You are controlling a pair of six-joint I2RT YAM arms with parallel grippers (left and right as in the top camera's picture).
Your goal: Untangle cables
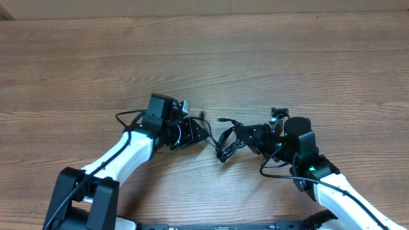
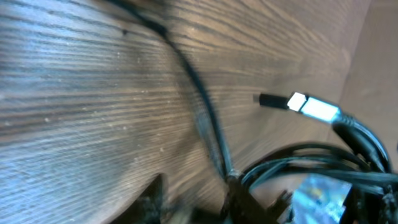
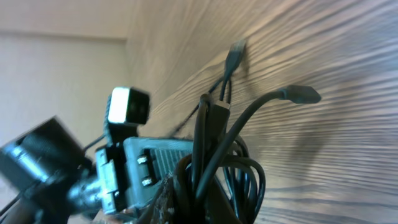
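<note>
The cables (image 1: 225, 144) bunch mid-frame overhead, nearest the right gripper (image 1: 255, 137), which seems clenched on them (left gripper (image 1: 199, 131): grip unreadable).

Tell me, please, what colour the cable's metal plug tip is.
The plug tip is silver, seen best in the left wrist view.

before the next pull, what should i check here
1. Are the cables between the two arms: ok.
2. Grip of left end effector on a strand: cannot tell, fingers blurred.
3. Grip of right end effector on the cables: ok.
4. Is the silver USB tip clear of the bunch: ok.
5. Loops separated: not ok, bunched together.
</note>
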